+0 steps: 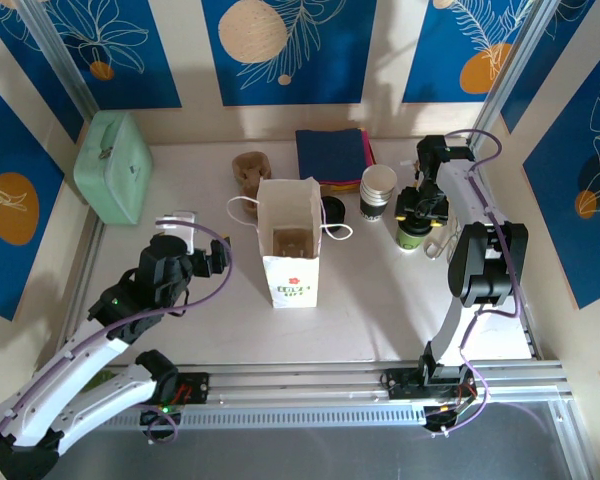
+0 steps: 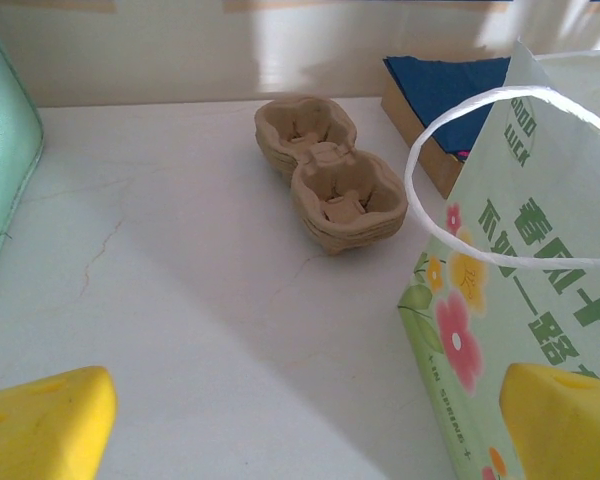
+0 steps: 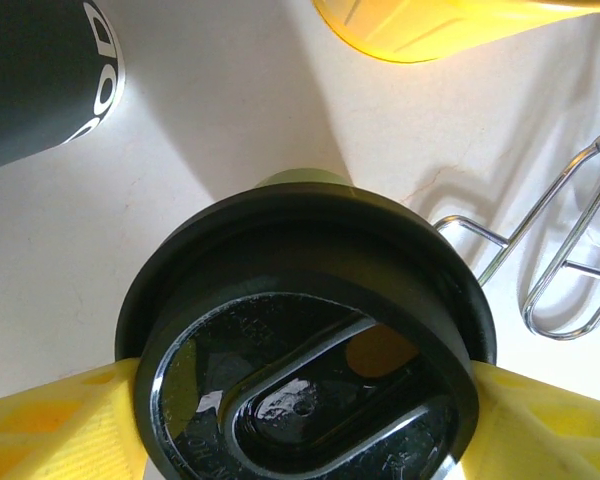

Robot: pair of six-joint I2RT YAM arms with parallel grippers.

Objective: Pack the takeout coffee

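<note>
R arm (image 1: 477,240) over takeout coffee (image 1: 412,236), fingers (image 3: 50,430) flanking lid (image 3: 310,340), L arm (image 1: 130,300) raised

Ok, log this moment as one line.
right end effector: straddling coffee cup, grip unconfirmed | left end effector: open, empty, near paper bag | cup: outside bag

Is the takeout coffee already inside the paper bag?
No, the takeout coffee stands on the table to the right of the paper bag, beneath the right gripper.
</note>
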